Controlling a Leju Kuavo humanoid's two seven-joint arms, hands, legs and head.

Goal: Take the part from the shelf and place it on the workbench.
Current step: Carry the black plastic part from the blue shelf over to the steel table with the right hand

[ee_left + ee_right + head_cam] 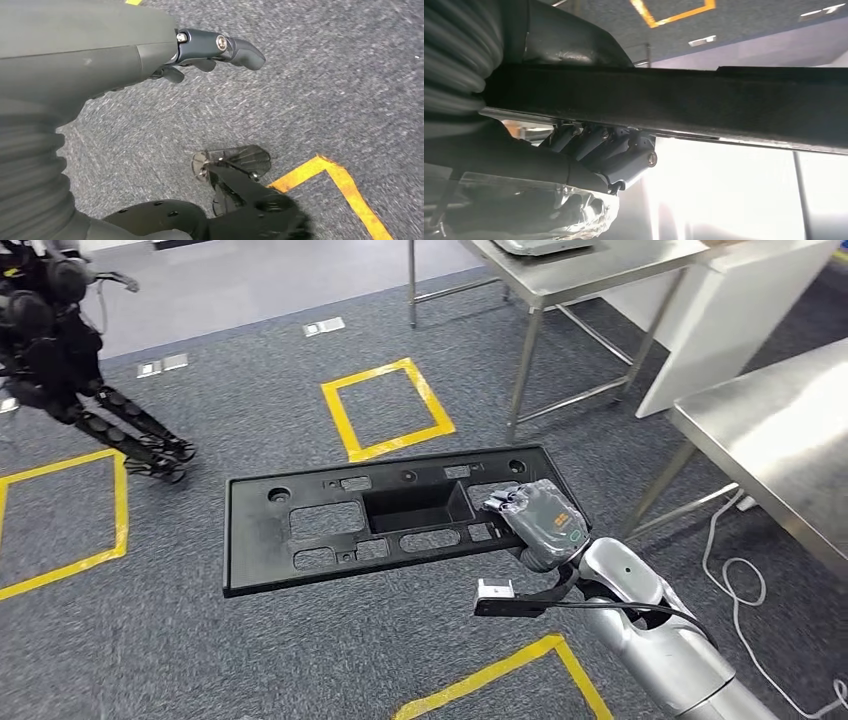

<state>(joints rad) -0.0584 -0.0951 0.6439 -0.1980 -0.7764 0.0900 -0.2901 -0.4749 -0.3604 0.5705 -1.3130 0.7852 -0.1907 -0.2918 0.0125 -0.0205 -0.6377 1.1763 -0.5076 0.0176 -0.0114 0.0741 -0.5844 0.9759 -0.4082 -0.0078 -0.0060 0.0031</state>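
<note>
The part is a long flat black plastic panel with cut-outs and a recessed pocket in its middle. My right hand grips its right end and holds it level above the grey carpet. In the right wrist view the panel's dark edge runs across the picture, with my fingers curled against one side of it. My left hand hangs over the carpet, its fingers slightly curled with nothing in them. A steel workbench stands at the right.
Another steel table stands at the back beside a white cabinet. Yellow tape squares mark the carpet. A second black robot stands at the far left. A white cable lies coiled near the workbench's legs.
</note>
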